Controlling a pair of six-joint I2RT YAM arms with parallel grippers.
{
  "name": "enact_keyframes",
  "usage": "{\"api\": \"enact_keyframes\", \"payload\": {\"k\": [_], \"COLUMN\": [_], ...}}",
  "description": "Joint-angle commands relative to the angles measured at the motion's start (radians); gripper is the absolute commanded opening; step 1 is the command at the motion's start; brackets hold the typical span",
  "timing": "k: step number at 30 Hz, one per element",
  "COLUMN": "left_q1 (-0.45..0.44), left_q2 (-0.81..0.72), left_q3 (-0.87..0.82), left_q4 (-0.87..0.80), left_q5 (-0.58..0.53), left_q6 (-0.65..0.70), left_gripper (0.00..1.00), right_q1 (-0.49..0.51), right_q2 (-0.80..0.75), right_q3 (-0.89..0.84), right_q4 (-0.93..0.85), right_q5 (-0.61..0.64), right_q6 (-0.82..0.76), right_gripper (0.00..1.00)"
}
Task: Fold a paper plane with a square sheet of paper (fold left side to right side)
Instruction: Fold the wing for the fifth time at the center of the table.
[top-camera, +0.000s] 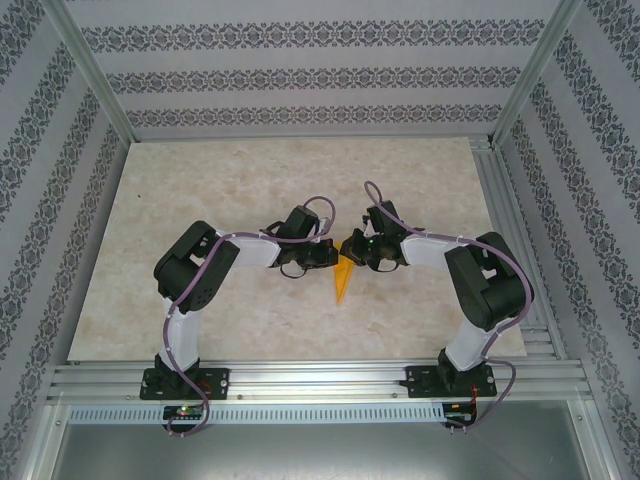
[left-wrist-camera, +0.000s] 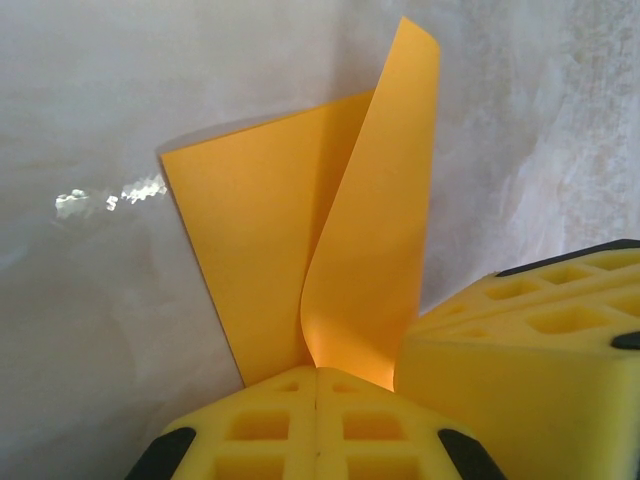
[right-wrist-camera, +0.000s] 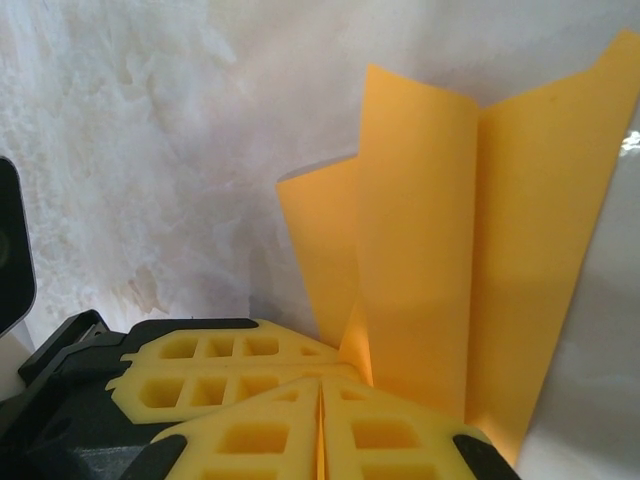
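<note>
The orange-yellow paper (top-camera: 343, 281) lies mid-table as a narrow creased wedge, its point toward the arm bases. In the left wrist view one part of the paper (left-wrist-camera: 262, 240) lies flat and a flap (left-wrist-camera: 385, 220) curls upward. My left gripper (left-wrist-camera: 317, 385) is shut, its tips against the foot of that flap, pinching the paper. My right gripper (right-wrist-camera: 320, 400) is shut on the paper (right-wrist-camera: 520, 230); an orange strip shows between its fingers. The two grippers meet at the wedge's far end, left gripper (top-camera: 332, 252) and right gripper (top-camera: 352, 249), fingers almost touching.
The pale marble-patterned tabletop (top-camera: 250, 180) stretches out around the paper. Patterned walls and aluminium posts (top-camera: 90, 70) enclose it. An aluminium rail (top-camera: 320, 380) carrying both arm bases runs along the near edge.
</note>
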Motion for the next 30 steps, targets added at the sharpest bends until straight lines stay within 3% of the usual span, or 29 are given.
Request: {"api": "enact_keyframes", "payload": {"k": [1, 10, 16, 24, 30], "left_q1": [-0.024, -0.024, -0.024, -0.024, -0.023], "left_q2": [0.018, 0.020, 0.020, 0.014, -0.087], "left_q3": [-0.001, 0.003, 0.006, 0.007, 0.012], "left_q4": [-0.020, -0.024, -0.026, -0.025, -0.076], "left_q5": [-0.023, -0.022, -0.025, -0.017, -0.029], "left_q6": [0.023, 0.023, 0.023, 0.023, 0.052], "left_gripper": [0.01, 0.00, 0.01, 0.01, 0.10], "right_q1": [0.005, -0.036, -0.038, -0.031, -0.023], "right_q2": [0.041, -0.009, -0.005, 0.043, 0.063], "right_q3": [-0.033, -0.093, -0.041, -0.048, -0.052], "right_q4": [-0.001, 0.074, -0.062, -0.072, -0.100], "right_q5": [0.035, 0.015, 0.051, 0.062, 0.083], "right_q6": [0.022, 0.058, -0.023, -0.029, -0.038], "right_gripper": [0.09, 0.09, 0.09, 0.09, 0.09]}}
